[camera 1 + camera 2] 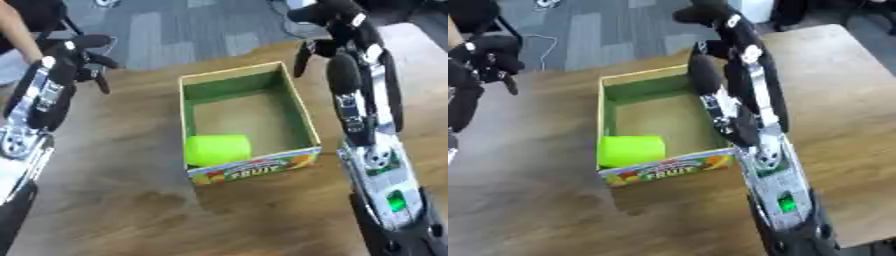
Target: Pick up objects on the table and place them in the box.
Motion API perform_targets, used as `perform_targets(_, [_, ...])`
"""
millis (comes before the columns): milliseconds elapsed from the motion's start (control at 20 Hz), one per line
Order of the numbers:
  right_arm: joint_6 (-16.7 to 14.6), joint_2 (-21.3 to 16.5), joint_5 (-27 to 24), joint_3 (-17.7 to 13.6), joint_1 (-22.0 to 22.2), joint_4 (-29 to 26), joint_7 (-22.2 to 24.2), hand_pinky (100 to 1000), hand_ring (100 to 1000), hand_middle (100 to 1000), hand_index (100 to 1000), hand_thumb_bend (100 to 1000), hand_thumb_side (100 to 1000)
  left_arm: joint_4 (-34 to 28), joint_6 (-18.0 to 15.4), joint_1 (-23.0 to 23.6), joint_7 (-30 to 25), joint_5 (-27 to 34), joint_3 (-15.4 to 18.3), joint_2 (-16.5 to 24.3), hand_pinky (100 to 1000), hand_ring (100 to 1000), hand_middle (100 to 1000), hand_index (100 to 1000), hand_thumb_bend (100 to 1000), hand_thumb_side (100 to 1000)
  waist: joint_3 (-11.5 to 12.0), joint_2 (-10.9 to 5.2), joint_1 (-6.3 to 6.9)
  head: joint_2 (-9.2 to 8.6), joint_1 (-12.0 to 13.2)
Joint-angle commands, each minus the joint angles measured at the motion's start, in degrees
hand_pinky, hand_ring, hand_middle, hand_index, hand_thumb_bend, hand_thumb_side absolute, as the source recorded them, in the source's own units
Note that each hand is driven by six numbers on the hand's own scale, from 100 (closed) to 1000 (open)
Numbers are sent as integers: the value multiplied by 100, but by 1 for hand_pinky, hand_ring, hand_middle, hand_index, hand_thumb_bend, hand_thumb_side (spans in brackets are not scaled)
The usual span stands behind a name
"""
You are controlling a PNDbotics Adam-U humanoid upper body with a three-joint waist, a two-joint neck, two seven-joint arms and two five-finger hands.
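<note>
A lime-green block (218, 149) is seen in the fruit box's (296, 107) near-left corner — long axis crosswise — while left hand (86, 57) and right hand (325, 27) are held curled, empty, beyond the rim.

Open box (297, 105) interior, only a green block (218, 149) at near-left corner.

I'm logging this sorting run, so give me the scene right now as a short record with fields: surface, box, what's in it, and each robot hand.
surface: wooden table
box: open cardboard fruit box, green inside, word FRUIT on its near wall
contents: one bright green object in the near left corner
left robot hand: above the table's left part, fingers curled, holding nothing visible
right robot hand: raised beyond the box's far right corner, grip unclear
</note>
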Motion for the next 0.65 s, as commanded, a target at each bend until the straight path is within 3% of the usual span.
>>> perform_targets(50, [-2,-43,41,-53,-43,-32,-54,292,765,686,884,446,768,-247,-10,173,173,81,225,188,308,620,754,788,485,879,36,-30,-23,-2,-35])
perform_targets(300, [5,-115,119,-138,-37,10,-163,286,774,694,905,449,745,-814,-81,665,381,-39,491,-50,243,568,705,764,495,847,92,18,-31,-2,-18])
perform_targets(650, [26,-169,187,-184,-26,40,-335,276,782,737,941,447,746,-1774,89,794,571,-533,575,-782,250,565,710,776,503,810,158,68,-39,-2,109])
